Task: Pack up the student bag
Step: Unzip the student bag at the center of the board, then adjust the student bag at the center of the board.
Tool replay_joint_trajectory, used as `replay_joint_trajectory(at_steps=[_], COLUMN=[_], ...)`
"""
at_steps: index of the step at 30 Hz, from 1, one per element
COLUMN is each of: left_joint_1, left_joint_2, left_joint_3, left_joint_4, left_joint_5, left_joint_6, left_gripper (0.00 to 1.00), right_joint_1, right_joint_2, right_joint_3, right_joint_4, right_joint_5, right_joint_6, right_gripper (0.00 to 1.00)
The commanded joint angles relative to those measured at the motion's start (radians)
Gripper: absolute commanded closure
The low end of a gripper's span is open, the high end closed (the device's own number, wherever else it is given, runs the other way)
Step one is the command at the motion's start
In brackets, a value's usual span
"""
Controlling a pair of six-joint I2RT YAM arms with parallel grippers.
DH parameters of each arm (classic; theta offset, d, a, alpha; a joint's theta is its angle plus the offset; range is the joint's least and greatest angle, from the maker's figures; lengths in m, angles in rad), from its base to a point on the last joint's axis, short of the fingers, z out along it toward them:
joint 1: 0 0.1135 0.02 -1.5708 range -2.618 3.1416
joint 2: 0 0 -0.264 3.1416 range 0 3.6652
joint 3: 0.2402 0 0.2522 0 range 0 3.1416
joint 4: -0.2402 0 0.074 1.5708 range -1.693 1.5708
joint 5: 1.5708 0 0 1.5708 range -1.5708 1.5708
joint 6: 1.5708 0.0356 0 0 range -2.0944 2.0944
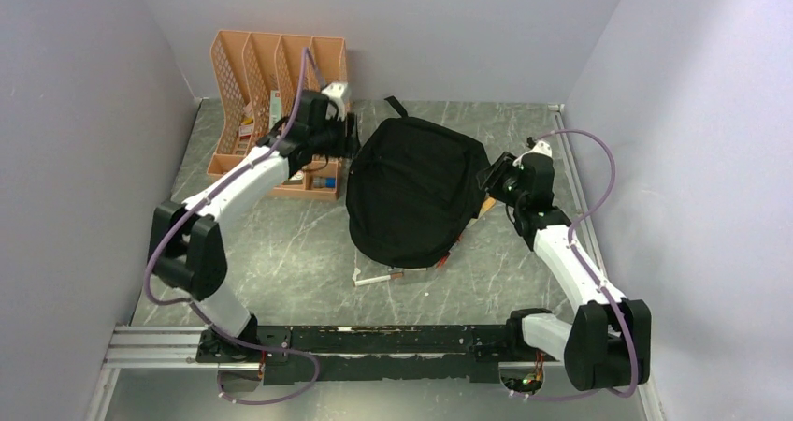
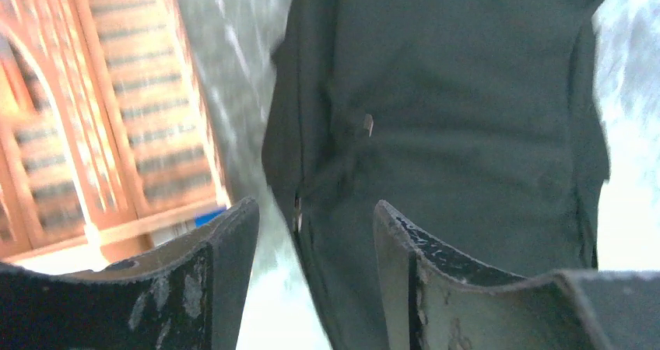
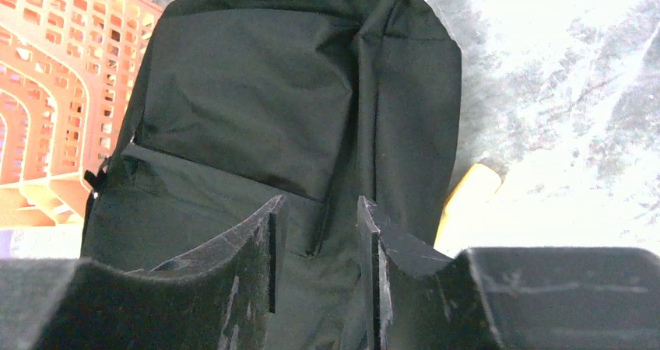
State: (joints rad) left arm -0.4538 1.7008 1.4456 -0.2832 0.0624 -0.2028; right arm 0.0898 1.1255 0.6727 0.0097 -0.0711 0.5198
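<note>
Top view: soft, even light, sharp focus, faint shadows. Left wrist view: motion-blurred, the orange rack (image 2: 117,109) smeared. Both wrist views burn the table (image 3: 560,78) to white glare. The bag (image 3: 272,93) is dark, its folds readable at right.

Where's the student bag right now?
Top view: the student bag lies mid-table between the left gripper and right gripper, orange file rack to its left.

Left gripper (image 2: 315,219) at black backpack (image 2: 451,109) edge, jaws apart.
Bag's side seam shows through the gap; orange file rack (image 2: 117,124) left, marbled table (image 2: 229,78) between.
</note>
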Motion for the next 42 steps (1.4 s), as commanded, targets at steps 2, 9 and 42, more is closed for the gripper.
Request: replay_joint_trajectory(at_steps=[2, 9, 42], left_joint_1=[-0.006, -0.051, -0.135], left_joint_2=[-0.174, -0.335, 0.056], left_joint_3=[-0.283, -0.458, -0.06], left_joint_4=[0.039, -0.002, -0.036], left_joint_5=[0.013, -0.052, 0.056], left_joint_6=[-0.15, -0.237, -0.109], left_gripper=[0.35, 0.24, 0.95], right_joint_1=[0.01, 0.23, 0.301], right_joint_2=[0.068, 0.24, 0.416], right_joint_3=[0.083, 0.235, 0.36], right_joint_4=[0.003, 0.042, -0.037], right_joint_5=[-0.027, 0.141, 0.356], right_joint_6=[-0.05, -0.213, -0.326], right_gripper=[0.6, 0.54, 0.48])
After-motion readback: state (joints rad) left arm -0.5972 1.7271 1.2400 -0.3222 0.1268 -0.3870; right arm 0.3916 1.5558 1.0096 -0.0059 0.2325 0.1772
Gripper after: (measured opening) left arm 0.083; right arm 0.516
